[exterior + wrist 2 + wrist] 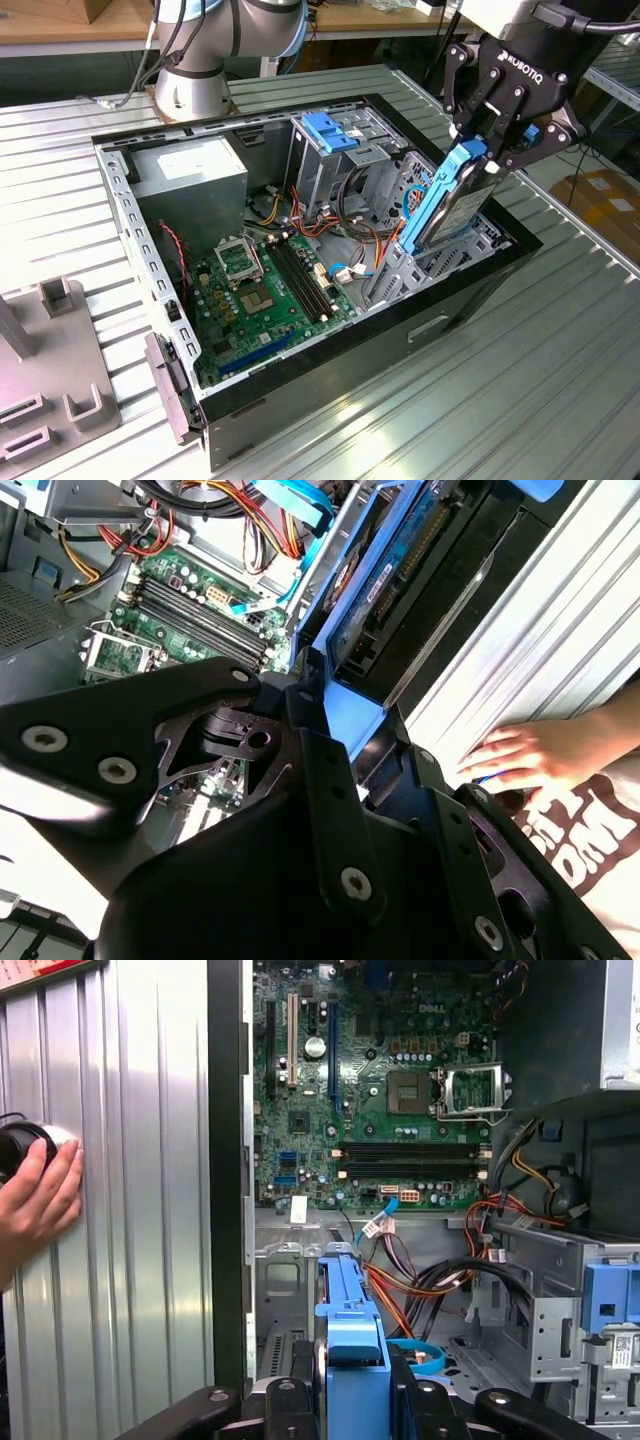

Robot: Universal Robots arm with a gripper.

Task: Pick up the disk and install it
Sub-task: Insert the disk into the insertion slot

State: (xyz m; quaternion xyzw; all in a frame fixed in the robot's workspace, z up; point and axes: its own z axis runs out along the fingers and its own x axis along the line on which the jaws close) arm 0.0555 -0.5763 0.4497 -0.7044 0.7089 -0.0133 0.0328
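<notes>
Nearest in the exterior view lies a ribbed, silver metal table (480, 400), with a grey fixture (50, 380) standing at its corner on the exterior view's left. On the table sits an open black computer case (440, 320), its side panel off. A green circuit board (270, 290) lies flat on the case's floor.

In the first wrist view, a person's hand (35, 1200) rests on the table just beside the case, over a small round black object.

At the case's end on the exterior view's right, the disk (440, 205) stands steeply tilted. Its lower end is down among the grey metal bay and its top leans outward over the case wall. The black gripper (495, 140) hangs above it, its fingers pinching the disk's upper end from both sides.

Further back inside the case are a grey power supply (190, 170) and a blue latch (325, 130) atop a metal cage. Behind the case the arm's base (190, 90) is mounted on the table. Beyond that a wooden bench (60, 25) runs along the room, and a cardboard box (600, 200) sits low on the exterior view's right.
</notes>
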